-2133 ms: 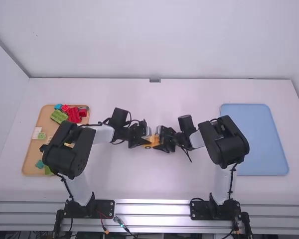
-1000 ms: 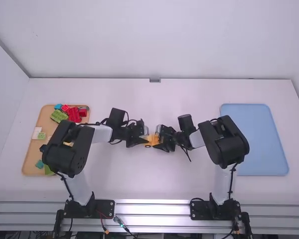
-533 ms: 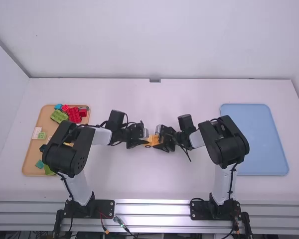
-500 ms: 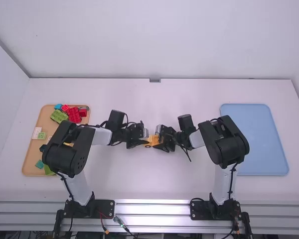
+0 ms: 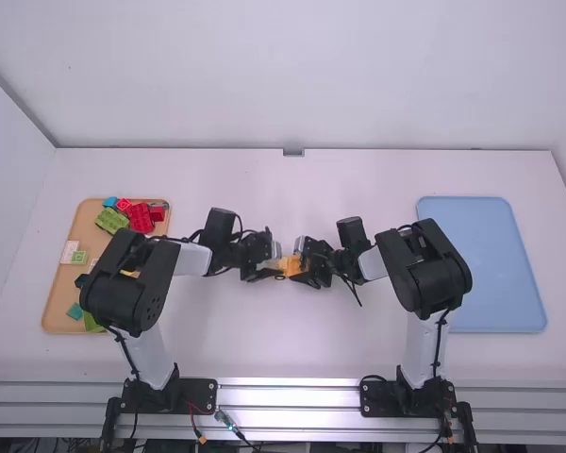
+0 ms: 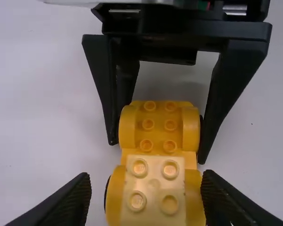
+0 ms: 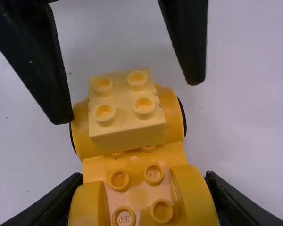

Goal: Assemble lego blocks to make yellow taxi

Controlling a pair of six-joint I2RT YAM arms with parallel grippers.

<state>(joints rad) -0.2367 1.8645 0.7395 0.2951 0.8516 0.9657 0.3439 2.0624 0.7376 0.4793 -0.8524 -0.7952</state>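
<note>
Two fingers of the left gripper (image 7: 128,100) have just parted around the pale block (image 7: 127,134), leaving it on the yellow base (image 7: 134,161) the right gripper (image 6: 157,150) clenches; pressing probably follows.

Near the middle of my high view, I see the orange-yellow car base (image 5: 293,268), studs up, with rounded arches at both ends and a pale yellow four-stud brick (image 7: 127,136) sitting on its left end, between the arches.
</note>
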